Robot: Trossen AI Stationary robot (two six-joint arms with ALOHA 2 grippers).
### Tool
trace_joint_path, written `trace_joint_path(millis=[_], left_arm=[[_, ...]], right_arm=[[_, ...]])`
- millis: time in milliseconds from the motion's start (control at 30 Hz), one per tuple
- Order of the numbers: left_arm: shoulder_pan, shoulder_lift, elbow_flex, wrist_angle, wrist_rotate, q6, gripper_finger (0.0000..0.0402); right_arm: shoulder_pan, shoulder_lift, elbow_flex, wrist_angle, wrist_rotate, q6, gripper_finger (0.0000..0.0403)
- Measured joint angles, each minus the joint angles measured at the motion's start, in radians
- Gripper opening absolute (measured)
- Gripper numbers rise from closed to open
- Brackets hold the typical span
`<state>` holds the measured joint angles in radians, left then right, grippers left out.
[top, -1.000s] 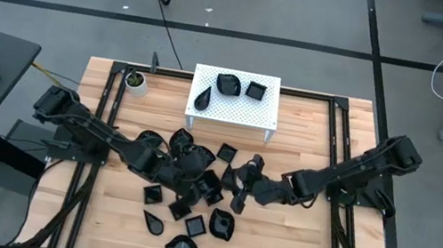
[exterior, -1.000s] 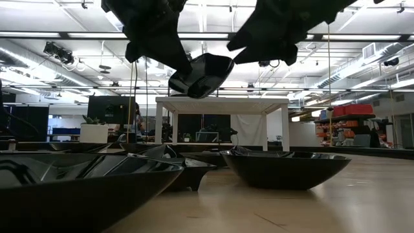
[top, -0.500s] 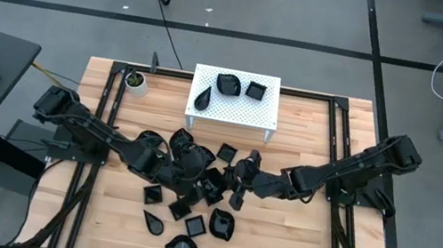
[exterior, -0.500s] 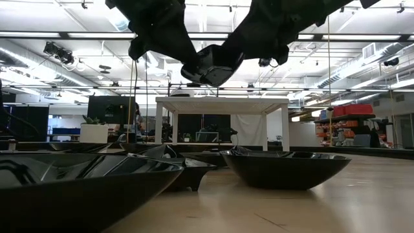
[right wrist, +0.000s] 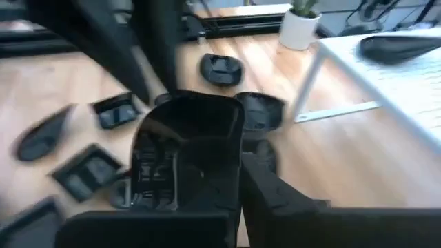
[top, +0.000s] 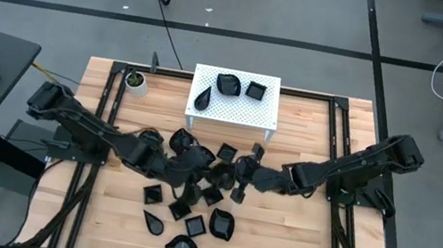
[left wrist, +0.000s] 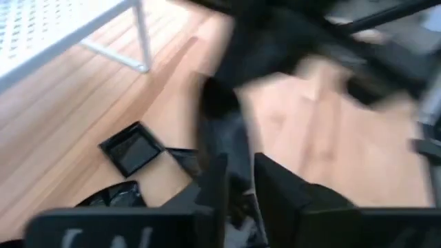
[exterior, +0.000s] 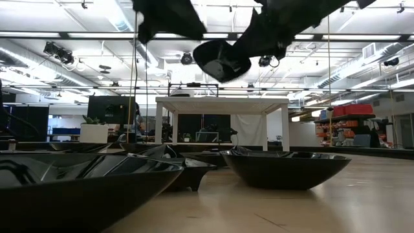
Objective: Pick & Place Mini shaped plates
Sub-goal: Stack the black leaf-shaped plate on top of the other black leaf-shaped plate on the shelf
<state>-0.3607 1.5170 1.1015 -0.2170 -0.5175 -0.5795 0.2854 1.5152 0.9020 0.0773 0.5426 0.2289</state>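
Note:
Several mini shaped plates [top: 191,198], tiny glossy black dishes, lie bottom-down in a loose heap on the wooden table's middle. Three more sit on the white perforated stand [top: 267,112] at the far side. My right gripper [top: 240,174] is shut on one black plate [exterior: 222,60], high above the heap. My left gripper [exterior: 169,18] stands just to the left of that plate and higher, apart from it, its fingers [left wrist: 215,184] a little open with nothing between them. My right gripper pinches the plate by its rim [exterior: 244,50] on the side toward the table's right. Its fingers [right wrist: 275,200] slant down from the right. The plate [right wrist: 186,138] is tilted and lifted clear of the table and of the other plates.
A small white cup with a green plant [top: 135,82] stands at the far left, beside the stand. Dark rails [top: 337,134] run along the table's left and right sides. Bare wood [top: 293,235] lies near the front right. Big in the low view, near plates [exterior: 284,169] rest on the table.
My right gripper has gone toward the table's left and taken hold of the raised plate. My left gripper has let go of it and risen away. The plate has gone a little up and to the right, still tilted, now with the right gripper alone.

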Motion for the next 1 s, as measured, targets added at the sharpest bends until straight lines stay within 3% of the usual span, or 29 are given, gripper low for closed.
trace_joint_path(millis=[100,267,500,700,1000], left_arm=[[-0.006,-0.055,0.001,-0.035,0.067,0.016,0.0104],[-0.049,-0.091,0.001,-0.064,0.046,0.016,0.0126],[-0.118,-0.073,0.000,-0.077,-0.087,0.015,0.0128],[-0.143,-0.063,0.000,-0.082,-0.159,0.015,0.0128],[-0.143,-0.056,0.000,-0.104,-0.163,0.016,0.0128]], right_arm=[[-0.086,-0.066,0.045,-0.093,-0.032,-0.084,0.0004],[-0.360,-0.103,0.300,-0.378,-0.275,-0.335,0.0003],[-0.707,0.121,0.718,-0.668,-0.605,-0.698,0.0003],[-0.834,0.360,0.972,-0.801,-0.779,-0.886,0.0002],[-0.889,0.526,1.164,-0.959,-0.798,-0.998,0.0002]])
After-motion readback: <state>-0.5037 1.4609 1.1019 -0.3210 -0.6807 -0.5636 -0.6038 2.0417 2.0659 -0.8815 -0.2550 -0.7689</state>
